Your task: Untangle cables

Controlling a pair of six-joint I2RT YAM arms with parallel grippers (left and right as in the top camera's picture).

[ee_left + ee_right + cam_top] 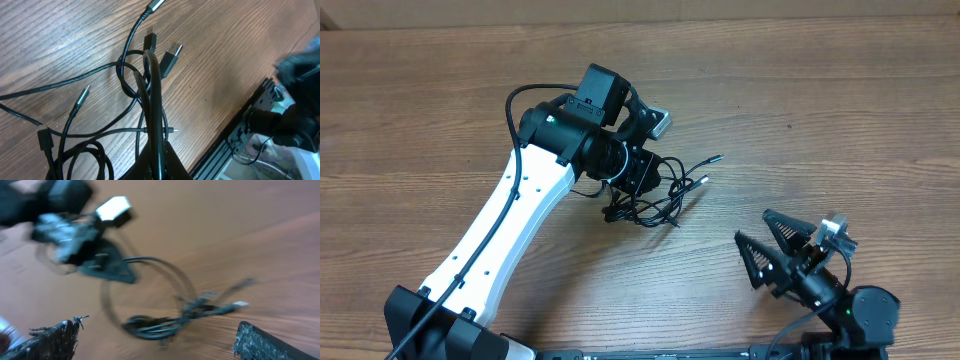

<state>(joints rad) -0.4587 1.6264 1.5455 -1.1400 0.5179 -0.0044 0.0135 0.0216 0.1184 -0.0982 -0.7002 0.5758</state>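
Now, cables [665, 197]: thin black cords in a loose tangle held up above the wooden table [840, 90], near its middle, just beside and partly under the left wrist in the overhead view.
Loose ends: two plug tips [716, 158] reach out to the right of the tangle, apart from each other, sticking out in the air above the wood.
Left gripper [159, 150]: clenched, its fingers [150, 169] pressed together into one dark wedge at the bottom of the left wrist view. A doubled strand of the cables comes out of their tip and runs up as a narrow loop, so the gripper pinches that strand.
Around the loop: other strands cross it. A silvery plug [156, 5] lies at the top edge, a dark flat plug [170, 57] just right of the loop's top, and a slim jack [81, 98] to the left.
Left arm [510, 215]: white, stretched from the lower left corner up to the tangle, with a thicker black wire running along it.
Right gripper [772, 247]: released, jaws spread wide with nothing between them, low on the right side of the table and well apart from the cables.
Right wrist view: blurred. The two right fingers [52, 340] sit at the bottom corners, far apart, with the tangle hanging in the air beyond them and the left gripper above it.
Contact: only the left gripper touches the cables.
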